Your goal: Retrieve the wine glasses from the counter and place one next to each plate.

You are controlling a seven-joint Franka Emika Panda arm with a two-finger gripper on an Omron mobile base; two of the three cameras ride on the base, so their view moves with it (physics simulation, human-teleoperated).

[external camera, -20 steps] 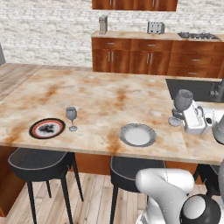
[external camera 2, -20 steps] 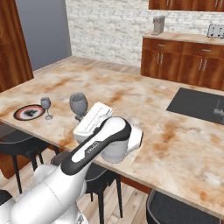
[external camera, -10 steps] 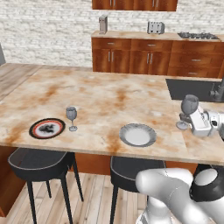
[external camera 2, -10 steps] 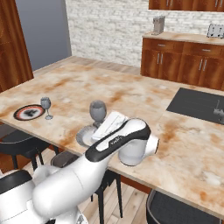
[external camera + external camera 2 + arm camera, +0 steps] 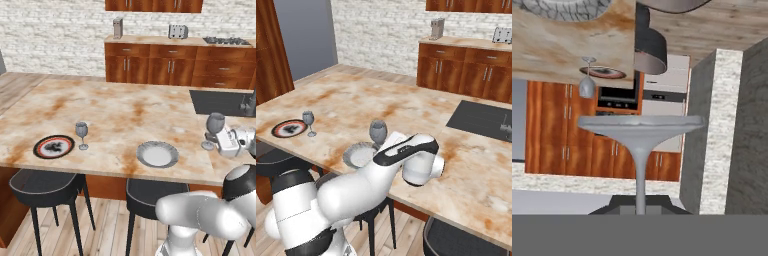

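you are in the carry step of the second delivery. your two-finger gripper (image 5: 216, 138) is closed nearly all the way on the thin stem of a clear greyish-blue stemmed wine glass (image 5: 215, 123), and the hand view, rolled upside down, shows that stem (image 5: 640, 175) rising from between the fingers to the round foot (image 5: 641, 125). in the left base view the glass stands upright in the grip over the right end of the large beige marble-like counter with rusty veins (image 5: 115, 107), close to the dark sink recess (image 5: 220, 101); whether its foot is lifted clear of the slab or resting on it you cannot tell from here. in the right base view the same glass (image 5: 377, 131) sits above the arm, just beside the plain pale grey-white round plate (image 5: 360, 154).

the other identical stemmed glass (image 5: 82, 131) already stands just beside the round plate with the red-and-black rim (image 5: 53, 146), so that setting looks done.

what remains, by my reading, is to bring the held glass across to the pale plate (image 5: 157, 153) and set it down on bare counter next to the rim, not on it. keep the glass upright, lower until the foot sits flat, and only then let the fingers open. the thin stem and small foot make it easy to tip, so withdraw straight away from it.
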